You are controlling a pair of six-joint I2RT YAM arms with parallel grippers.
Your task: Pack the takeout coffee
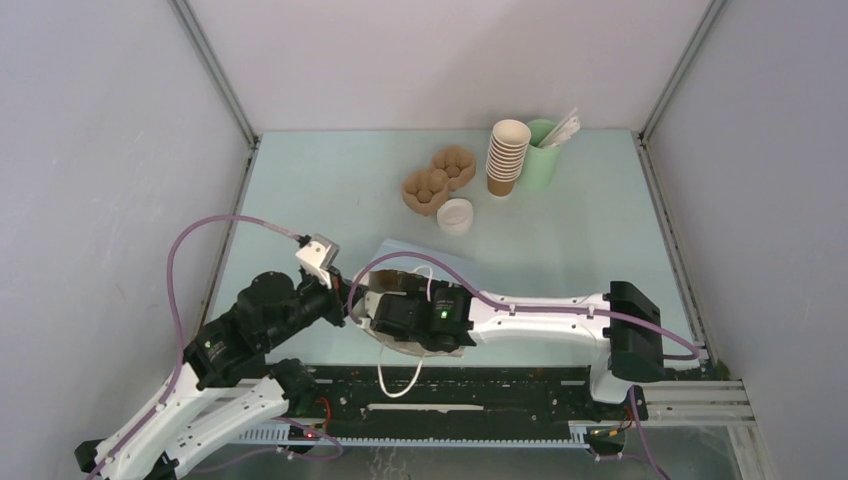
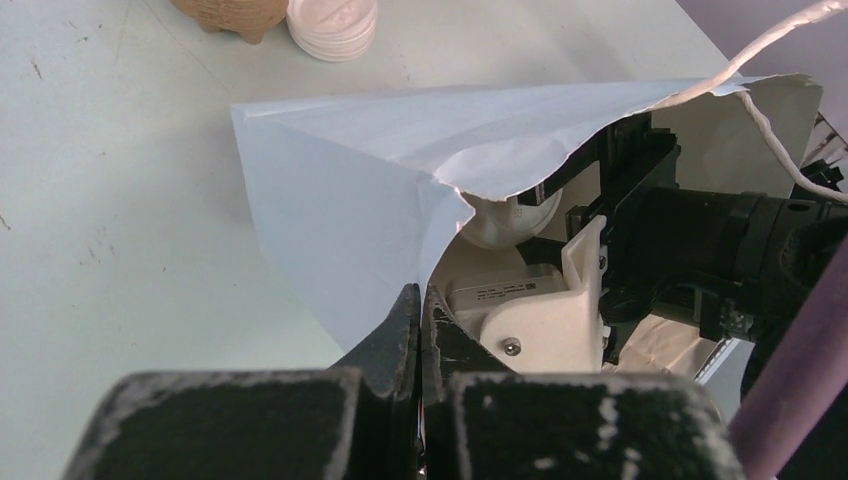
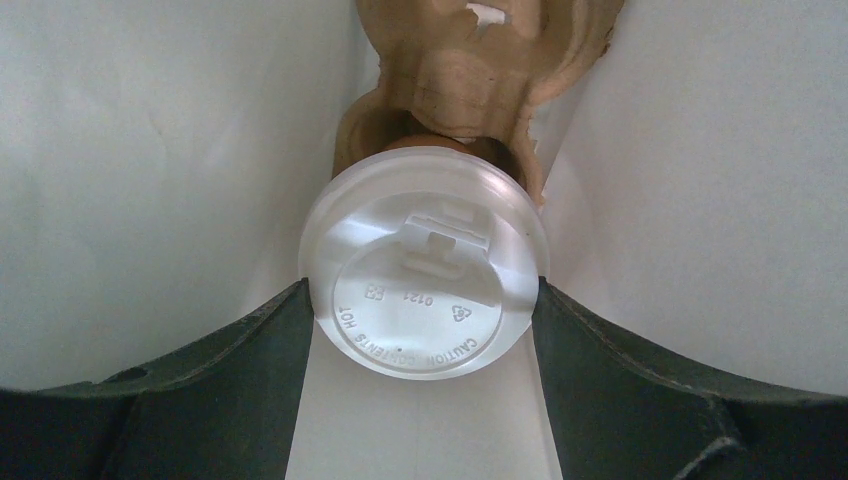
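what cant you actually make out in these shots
- Right wrist view: the body of the takeout coffee, and whether it sits in the carrier; its own lid hides both.
- Top view: the right gripper and the cup, hidden inside the paper bag.

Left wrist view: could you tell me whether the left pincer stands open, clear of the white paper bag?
No, the left pincer is closed tight, pinching the edge of the white paper bag.

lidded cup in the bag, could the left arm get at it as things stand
Probably not. The left tool is shut on the edge of the white paper bag, holding its mouth open, and the right tool grips the lidded cup inside, filling much of that opening.
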